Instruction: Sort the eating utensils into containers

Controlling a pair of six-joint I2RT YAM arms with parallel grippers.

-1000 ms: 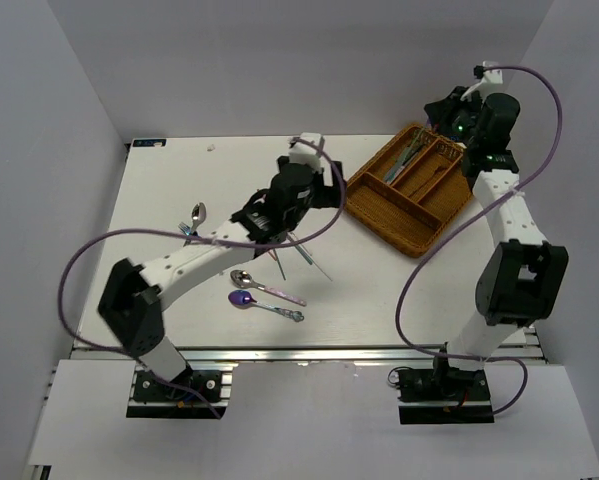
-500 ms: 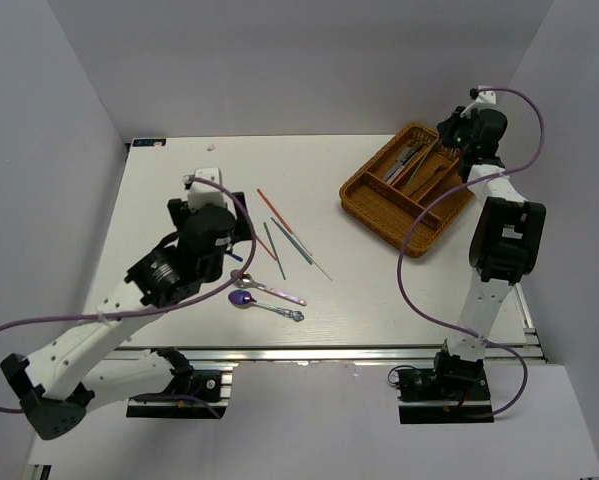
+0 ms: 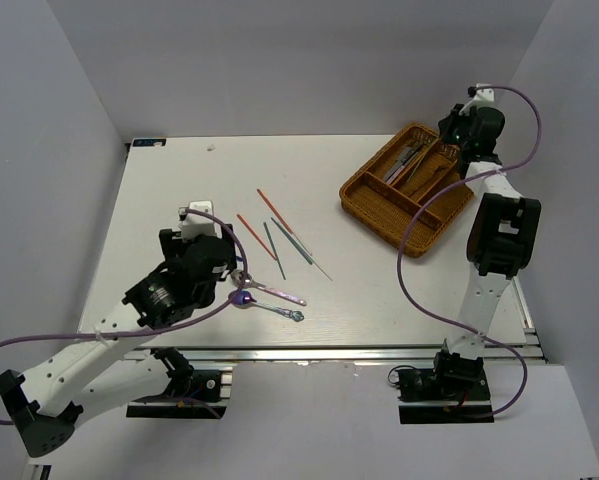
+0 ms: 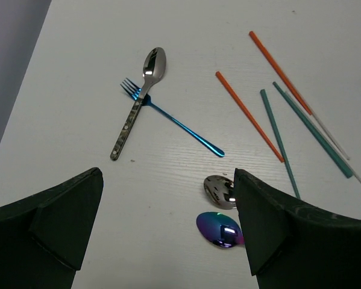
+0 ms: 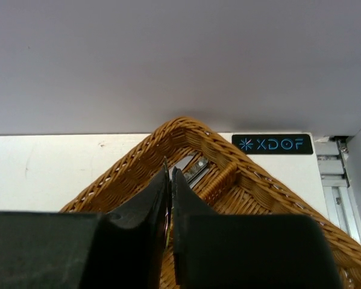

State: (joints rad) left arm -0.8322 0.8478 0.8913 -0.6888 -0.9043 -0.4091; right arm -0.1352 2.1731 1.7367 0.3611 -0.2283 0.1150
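Observation:
My left gripper (image 3: 229, 270) is open and empty, well above the table. In the left wrist view the left gripper (image 4: 168, 198) frames an iridescent purple spoon bowl (image 4: 221, 229) and a silver spoon bowl (image 4: 219, 191), both beside its right finger. Farther off lie a patterned-handle spoon (image 4: 138, 99) crossing a blue fork (image 4: 174, 123), two orange chopsticks (image 4: 247, 114) and teal chopsticks (image 4: 279, 139). My right gripper (image 3: 457, 135) hangs over the far corner of the wicker tray (image 3: 379, 213). It is shut on a thin utensil (image 5: 170, 180) seen edge-on between the fingers.
The tray's compartments hold several utensils (image 3: 416, 160). The two spoons (image 3: 264, 295) and the chopsticks (image 3: 279, 235) lie mid-table between the arms. A purple cable loops off each arm. Grey walls enclose the table on three sides.
My left arm has swung back from near the tray to the near left and come down over the two spoons. My right gripper has come down at the tray's far corner.

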